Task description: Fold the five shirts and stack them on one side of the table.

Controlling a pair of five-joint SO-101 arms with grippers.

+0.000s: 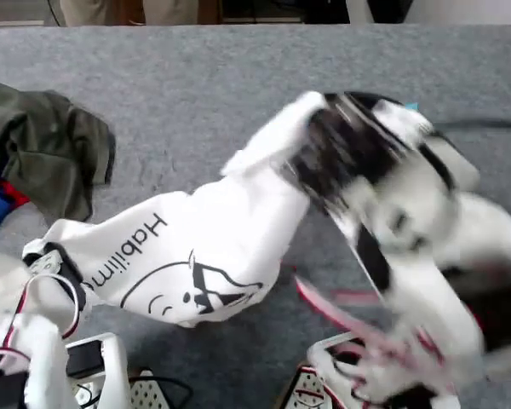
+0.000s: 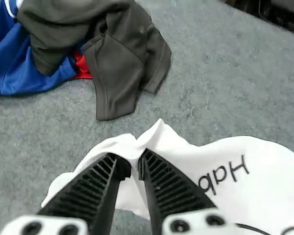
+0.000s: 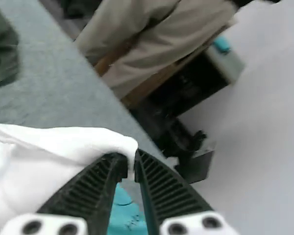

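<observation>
Left wrist view: the left claw (image 2: 134, 169) is narrow, pinching an edge of the white shirt (image 2: 225, 166), which spreads to one side of it over the grey surface (image 2: 225, 83). Beyond the claw lies a heap, with an olive shirt (image 2: 122, 63) draped over a blue shirt (image 2: 19, 68) and a red shirt (image 2: 83, 68).

Right wrist view: the right claw (image 3: 131, 164) is also narrow, clamped on a fold of the white shirt (image 3: 59, 147). A teal object (image 3: 120, 205) shows just under its fingers.

High view: the white shirt (image 1: 204, 247) runs between the two claws, from the left claw (image 1: 53, 256) to the blurred right arm (image 1: 392, 213). The olive shirt (image 1: 43, 145) lies near the left claw.
</observation>
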